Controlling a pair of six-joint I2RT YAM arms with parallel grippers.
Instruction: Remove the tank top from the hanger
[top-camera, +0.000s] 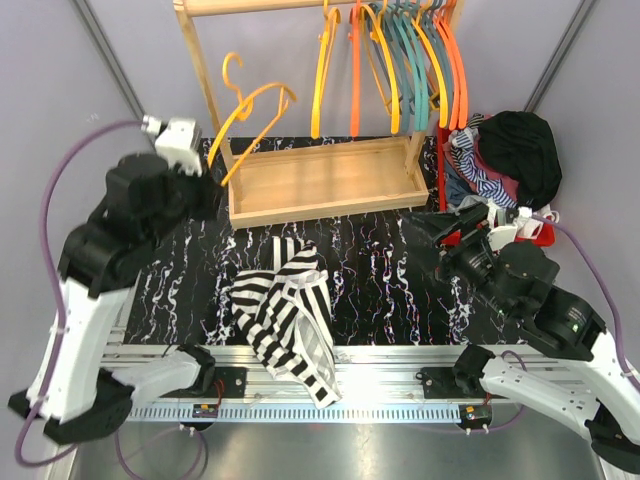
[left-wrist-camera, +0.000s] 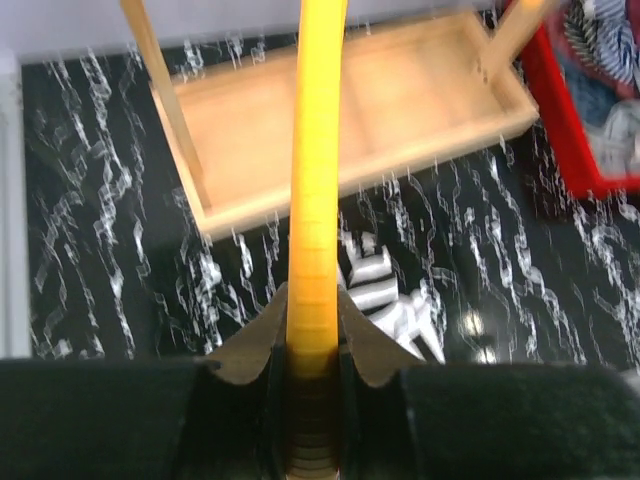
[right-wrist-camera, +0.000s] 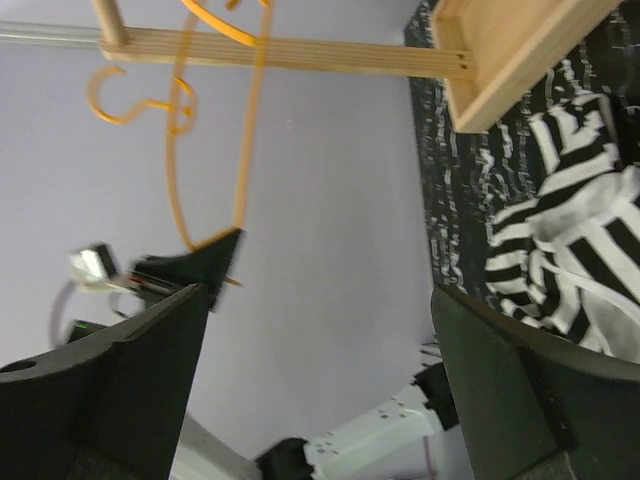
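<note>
Tank top (top-camera: 288, 312) lies crumpled; left claw (left-wrist-camera: 312, 335) grips hanger (left-wrist-camera: 318, 150).

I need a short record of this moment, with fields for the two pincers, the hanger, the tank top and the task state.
left pincer: shut on the yellow hanger
right pincer: open, empty
yellow hanger: bare, no garment on it
tank top: black-and-white striped, crumpled on the table, apart from both pincers
task state: tank top is off the hanger
background: wooden rack with more hangers; red basket at the right
</note>
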